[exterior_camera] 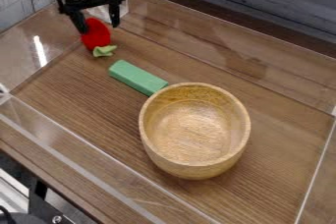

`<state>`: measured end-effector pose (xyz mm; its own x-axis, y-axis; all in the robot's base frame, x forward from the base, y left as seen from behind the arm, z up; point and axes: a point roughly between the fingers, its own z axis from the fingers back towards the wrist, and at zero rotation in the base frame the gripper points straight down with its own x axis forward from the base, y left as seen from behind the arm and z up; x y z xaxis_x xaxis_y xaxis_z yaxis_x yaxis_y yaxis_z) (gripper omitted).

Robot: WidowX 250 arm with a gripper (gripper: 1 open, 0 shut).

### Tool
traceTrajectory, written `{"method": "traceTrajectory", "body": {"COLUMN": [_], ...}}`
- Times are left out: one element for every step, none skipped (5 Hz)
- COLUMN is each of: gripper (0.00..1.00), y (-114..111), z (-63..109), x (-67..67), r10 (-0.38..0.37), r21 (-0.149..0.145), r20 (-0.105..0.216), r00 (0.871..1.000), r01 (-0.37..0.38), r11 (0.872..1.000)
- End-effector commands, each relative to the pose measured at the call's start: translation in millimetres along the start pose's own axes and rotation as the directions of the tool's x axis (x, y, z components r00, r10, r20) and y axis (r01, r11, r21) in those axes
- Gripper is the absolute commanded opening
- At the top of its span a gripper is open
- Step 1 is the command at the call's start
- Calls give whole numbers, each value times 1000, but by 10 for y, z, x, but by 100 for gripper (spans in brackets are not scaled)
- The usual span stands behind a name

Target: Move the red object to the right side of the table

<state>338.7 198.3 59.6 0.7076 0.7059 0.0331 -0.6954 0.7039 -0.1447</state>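
Table (79, 120) wood-grain; end effector (90, 16) pointing down, spread wide over red object (96, 37)

Single view, fixed camera. Looks down at steep angle from above near corner of table (79, 120), facing diagonally across tabletop. Mid-range: whole wooden bowl (196, 128) in lower centre, green block (136, 77) beyond it, gripper (89, 16) at far upper left, partly cropped by frame top. Clear acrylic walls (315, 184) run along edges. No second view to compare.
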Motion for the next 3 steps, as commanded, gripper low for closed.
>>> {"method": "traceTrajectory", "body": {"gripper": [100,100,100], "y": [-51,-55,-58], "z": [185,189,187], "x": [91,84,79], "r10": [-21,-33,-42], "r21": [-14,-15,-16], "r20": [75,82,87], "r00": [997,996,995], "r01": [23,34,44], "r11": [1000,999,999]}}
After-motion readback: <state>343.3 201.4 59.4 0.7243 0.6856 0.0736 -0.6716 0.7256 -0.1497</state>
